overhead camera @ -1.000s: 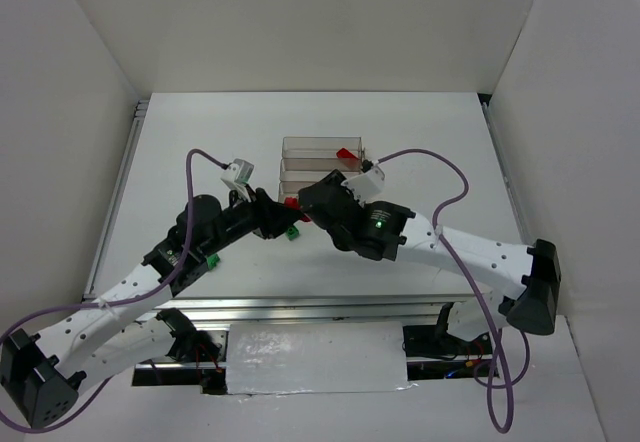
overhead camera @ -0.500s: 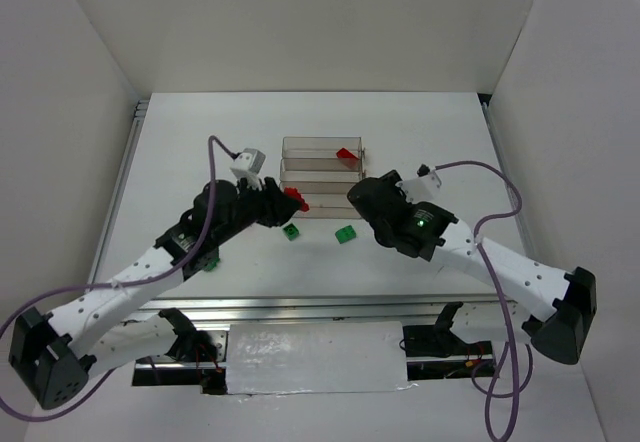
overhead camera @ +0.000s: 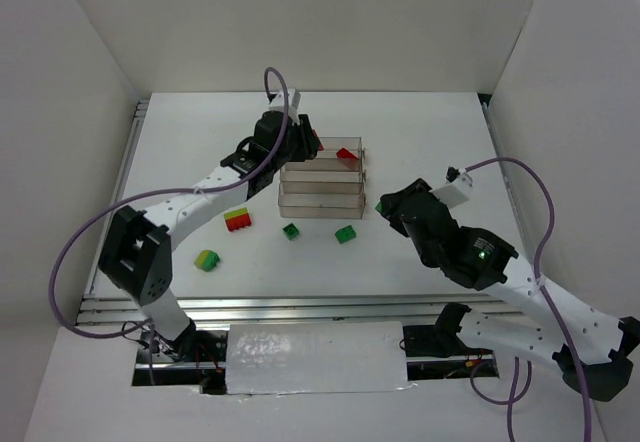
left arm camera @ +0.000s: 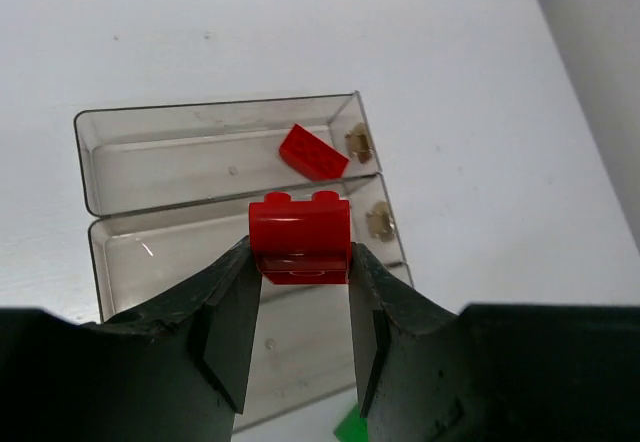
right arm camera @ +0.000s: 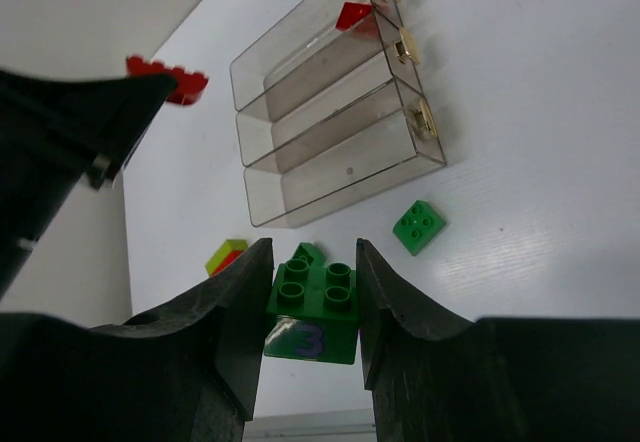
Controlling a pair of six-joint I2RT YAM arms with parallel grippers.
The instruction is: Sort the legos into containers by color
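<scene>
My left gripper (overhead camera: 310, 147) is shut on a red lego (left arm camera: 300, 237) and holds it above the clear containers (overhead camera: 320, 200), over the middle one in the left wrist view. Another red lego (overhead camera: 346, 153) lies in the far container (left arm camera: 90, 152). My right gripper (overhead camera: 384, 205) is shut on a green lego marked "3" (right arm camera: 312, 302), raised just right of the containers (right arm camera: 340, 177). Two loose green legos (overhead camera: 345, 233) (overhead camera: 290, 230) lie in front of the containers. A red and yellow-green stack (overhead camera: 237, 220) and a yellow-green and green stack (overhead camera: 207, 260) lie to the left.
White walls close in the table on the left, back and right. A metal rail (overhead camera: 300, 307) runs along the near edge. Purple cables loop off both arms.
My left gripper has carried the red lego away from the right gripper and over the containers. My right gripper has pulled back to the right with the green lego.
</scene>
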